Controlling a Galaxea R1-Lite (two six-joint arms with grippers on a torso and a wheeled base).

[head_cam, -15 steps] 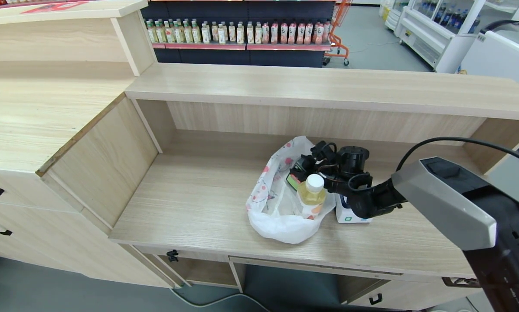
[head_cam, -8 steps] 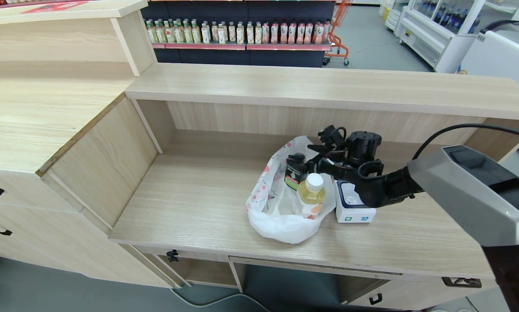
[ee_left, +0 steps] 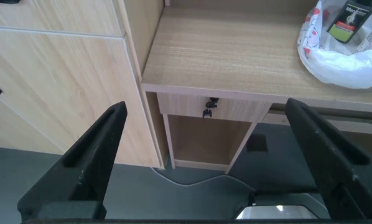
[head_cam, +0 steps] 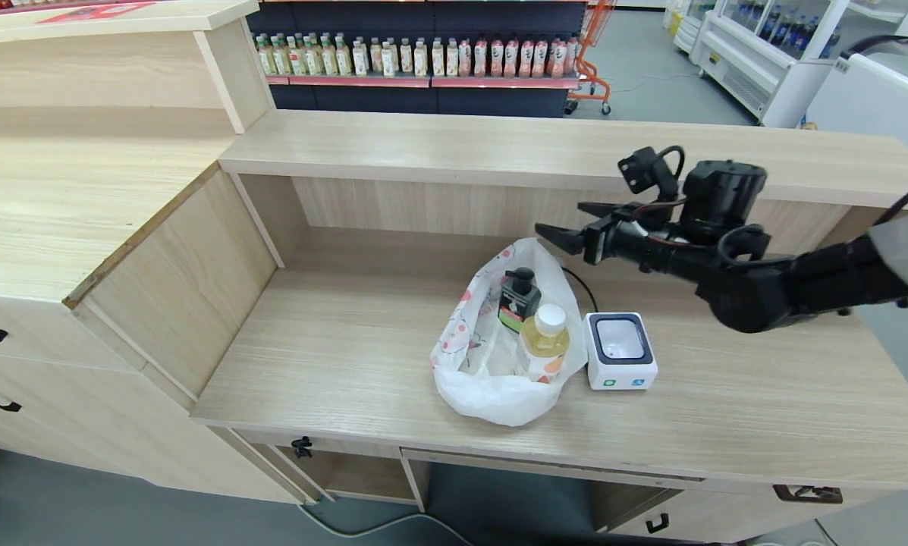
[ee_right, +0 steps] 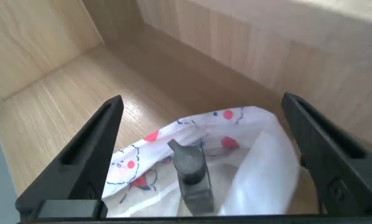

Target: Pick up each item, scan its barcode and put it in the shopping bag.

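**Bottles sitting in the shopping bag (head_cam: 484, 371), both pincers gaping**

Farthest left, the left pincer (ee_left: 206, 107) is hanging high off the front left corner of the counter (head_cam: 332, 356). Its two fingers are standing wide apart with nothing between them. Its wrist view is looking down at the counter's front edge, where a small dark key (head_cam: 300, 447) is hanging from a lock beneath the top.

Toward the middle of the counter, the shopping bag is lying open. It is thin white plastic with red and pink prints, and its mouth is sagging outward. Two items are standing inside it. A dark pump bottle (head_cam: 518, 299) is standing upright at the far side of the bag. A bottle of yellow liquid with a white cap (head_cam: 546, 337) is standing just in front of it, against the bag's right wall.

Just beside the bag on the right, the barcode scanner (head_cam: 620, 360), a white cube, is sitting on the counter with its dark-rimmed window facing up. A black cable (head_cam: 579, 277) is trailing away behind it, partly hidden by the bag.

Farther right and higher, the right pincer (head_cam: 561, 218) is hovering in the air in front of the counter's raised ledge (head_cam: 423, 148). It is above the bag's far right edge and well apart from both bottles. Its fingers are spread wide, gripping nothing, and pointing left. In its wrist view the pump head is showing between the open fingers.
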